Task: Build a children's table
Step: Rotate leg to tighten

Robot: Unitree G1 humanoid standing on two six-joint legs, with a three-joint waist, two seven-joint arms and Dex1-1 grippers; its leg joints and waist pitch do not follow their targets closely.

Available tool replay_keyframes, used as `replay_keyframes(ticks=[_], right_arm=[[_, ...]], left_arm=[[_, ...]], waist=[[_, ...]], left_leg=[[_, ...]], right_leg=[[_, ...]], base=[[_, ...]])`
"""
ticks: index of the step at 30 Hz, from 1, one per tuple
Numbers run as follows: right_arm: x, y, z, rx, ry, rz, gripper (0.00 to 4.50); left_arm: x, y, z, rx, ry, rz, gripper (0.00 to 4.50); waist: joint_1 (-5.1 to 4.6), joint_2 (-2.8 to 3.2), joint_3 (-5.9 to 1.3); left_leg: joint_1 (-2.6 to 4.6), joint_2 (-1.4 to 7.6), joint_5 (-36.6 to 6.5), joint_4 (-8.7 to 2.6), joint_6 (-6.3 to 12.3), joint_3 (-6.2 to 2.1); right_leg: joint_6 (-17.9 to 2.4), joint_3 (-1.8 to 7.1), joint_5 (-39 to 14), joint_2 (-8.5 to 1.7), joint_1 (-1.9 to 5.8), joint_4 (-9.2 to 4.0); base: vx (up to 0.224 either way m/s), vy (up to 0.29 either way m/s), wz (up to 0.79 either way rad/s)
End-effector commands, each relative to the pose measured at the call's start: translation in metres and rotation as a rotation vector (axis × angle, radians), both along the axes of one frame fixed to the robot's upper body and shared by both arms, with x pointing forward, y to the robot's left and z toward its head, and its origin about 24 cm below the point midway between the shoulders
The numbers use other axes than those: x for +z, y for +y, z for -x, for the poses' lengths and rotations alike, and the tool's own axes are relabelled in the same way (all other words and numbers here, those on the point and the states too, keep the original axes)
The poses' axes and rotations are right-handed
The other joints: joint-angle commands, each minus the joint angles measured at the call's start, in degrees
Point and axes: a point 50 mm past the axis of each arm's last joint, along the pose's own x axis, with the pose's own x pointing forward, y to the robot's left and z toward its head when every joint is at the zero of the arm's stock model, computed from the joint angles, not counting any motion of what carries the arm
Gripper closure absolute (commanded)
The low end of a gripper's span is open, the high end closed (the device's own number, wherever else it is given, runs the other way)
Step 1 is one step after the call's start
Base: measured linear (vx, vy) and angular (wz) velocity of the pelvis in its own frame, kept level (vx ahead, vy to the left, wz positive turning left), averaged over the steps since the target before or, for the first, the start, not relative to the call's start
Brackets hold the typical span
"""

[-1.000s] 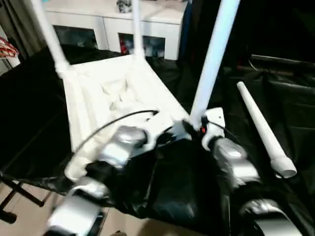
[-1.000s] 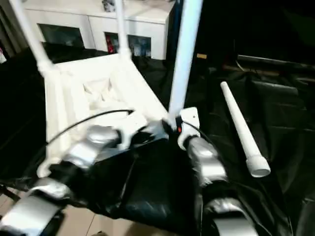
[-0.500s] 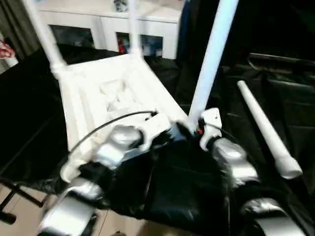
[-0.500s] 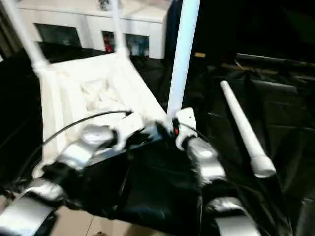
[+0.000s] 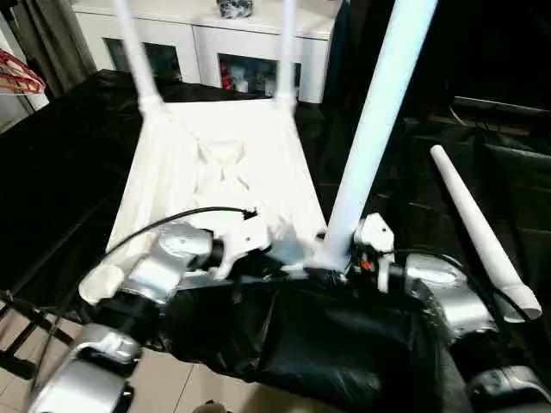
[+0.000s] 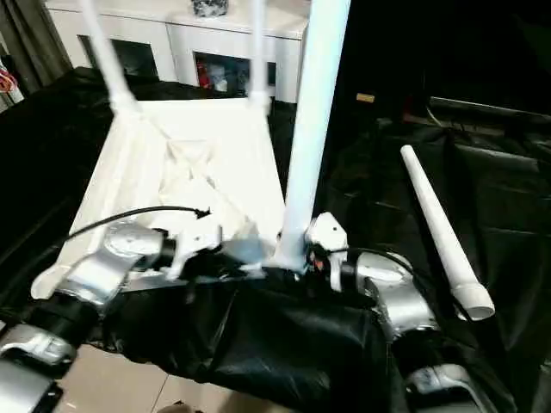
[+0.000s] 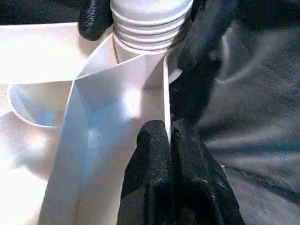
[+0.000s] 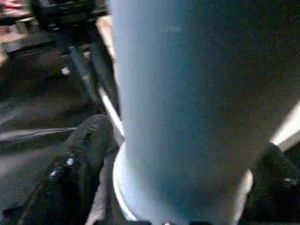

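While the children's table (image 5: 219,172) lies upside down on the black-covered worktop (image 5: 77,163), its ribbed underside faces up so that the corner sockets accept legs from above. Two legs (image 5: 138,60) already stand in the far corners, toward the white cabinet (image 5: 207,43). A third leg (image 5: 366,163) stands upright in the near right corner socket, at the worktop's near edge. The right gripper (image 5: 344,258) straddles the base of this leg, one finger (image 8: 79,154) on each side; whether the fingers press it cannot be told. This placement probably serves to turn or steady the leg as it seats. The left gripper (image 7: 169,140) is pressed together on a thin wall of the tabletop beside that socket, apparently bracing the tabletop against the leg's motion. The fourth leg (image 5: 482,228) lies loose on the right side of the worktop, well apart from the tabletop, and the near left socket (image 5: 99,282) remains unfilled.
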Motion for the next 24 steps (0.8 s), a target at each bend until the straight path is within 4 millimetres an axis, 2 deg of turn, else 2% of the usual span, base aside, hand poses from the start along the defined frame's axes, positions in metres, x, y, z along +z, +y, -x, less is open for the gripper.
replay_keyframes(ticks=[1,6,8,14,16,17,18,19,20,21,22,24], right_arm=[[-0.003,0.010,0.009,0.101,0.037,0.005,1.20],[-0.002,0.011,0.014,0.146,0.048,0.003,1.51],[-0.002,0.013,0.015,0.151,0.051,0.000,1.67],[-0.004,0.016,0.015,0.099,0.059,-0.029,1.75],[-0.004,0.018,0.011,0.039,0.056,-0.054,1.75],[-0.006,0.020,0.002,-0.110,0.046,-0.094,1.75],[-0.006,0.020,0.001,-0.131,0.045,-0.098,1.75],[-0.008,0.022,-0.004,-0.205,0.045,-0.116,1.75],[-0.011,0.024,-0.010,-0.310,0.044,-0.118,1.75],[-0.015,0.028,-0.015,-0.411,0.047,-0.121,1.75],[-0.015,0.028,-0.015,-0.411,0.047,-0.121,1.75],[-0.021,0.037,-0.023,-0.556,0.063,-0.108,1.75]], left_arm=[[-0.001,-0.007,0.005,-0.072,-0.001,-0.016,4.50],[-0.001,0.005,0.008,-0.093,0.012,-0.043,4.50],[-0.001,0.005,0.007,-0.085,0.012,-0.039,4.50],[-0.002,-0.001,0.005,-0.037,-0.003,-0.015,4.50],[-0.002,-0.005,0.002,-0.008,-0.013,-0.008,4.50],[-0.003,-0.012,-0.003,0.063,-0.032,0.002,4.50],[-0.003,-0.013,-0.004,0.073,-0.035,0.004,4.50],[-0.003,-0.018,-0.007,0.110,-0.041,0.011,4.50],[-0.003,-0.025,-0.011,0.165,-0.049,0.028,4.50],[-0.002,-0.035,-0.015,0.219,-0.055,0.050,4.50],[-0.002,-0.035,-0.015,0.219,-0.055,0.050,4.50],[-0.002,-0.052,-0.020,0.280,-0.074,0.059,4.50]], waist=[[-0.02,-0.02,-3.52],[0.26,-0.05,-3.40],[0.30,-0.11,-3.39],[0.65,-0.32,-3.50],[0.71,-0.36,-3.27],[0.55,-0.48,-3.16],[0.47,-0.61,-3.11],[0.30,-0.48,-2.92],[0.27,-0.36,-2.92],[-0.28,-0.58,-3.00],[-0.63,-0.64,-2.92],[-1.13,-0.61,-3.04]], left_leg=[[0.00,2.40,-8.7,-3.37,4.85,-0.36],[0.05,2.32,-9.5,-3.51,4.00,-0.37],[0.07,2.29,-9.6,-3.54,3.60,-0.37],[0.04,2.26,-8.5,-3.44,3.51,-0.33],[0.03,2.20,-9.6,-3.56,3.15,-0.38],[0.02,2.21,-10.4,-3.69,2.78,-0.40],[0.09,2.19,-10.7,-3.76,2.44,-0.44],[0.23,2.02,-11.9,-3.87,1.72,-0.48],[0.38,2.10,-12.3,-3.98,1.26,-0.62],[0.09,1.98,-12.4,-4.19,0.05,-0.86],[-0.09,1.94,-12.4,-4.30,-0.10,-0.89],[0.01,1.89,-12.3,-4.09,0.20,-0.83]], right_leg=[[-12.6,2.93,-6.4,-4.86,3.11,-3.80],[-11.7,2.97,-9.1,-4.86,3.09,-4.13],[-11.6,2.96,-9.5,-4.85,3.03,-4.18],[-11.5,3.00,-8.4,-4.87,3.05,-3.96],[-10.8,2.99,-11.3,-5.01,2.95,-4.33],[-10.2,3.02,-13.7,-5.10,2.91,-4.55],[-9.9,3.01,-15.0,-5.15,2.81,-4.71],[-8.9,2.98,-18.9,-5.25,2.67,-5.20],[-8.5,2.99,-20.5,-5.32,2.60,-5.32],[-7.9,2.89,-21.3,-5.24,2.89,-5.20],[-7.6,2.83,-21.4,-5.17,2.96,-5.23],[-7.7,2.95,-20.7,-5.26,2.82,-5.37]], base=[[0.000,0.000,0.00],[0.000,0.000,0.00],[0.000,0.000,0.00],[0.000,0.000,0.00],[0.000,0.000,0.00],[0.000,0.000,0.00],[0.000,0.000,0.00],[0.000,0.000,0.00],[0.000,0.000,0.00],[0.000,0.000,0.00],[0.000,0.000,0.00],[0.000,0.000,0.00]])
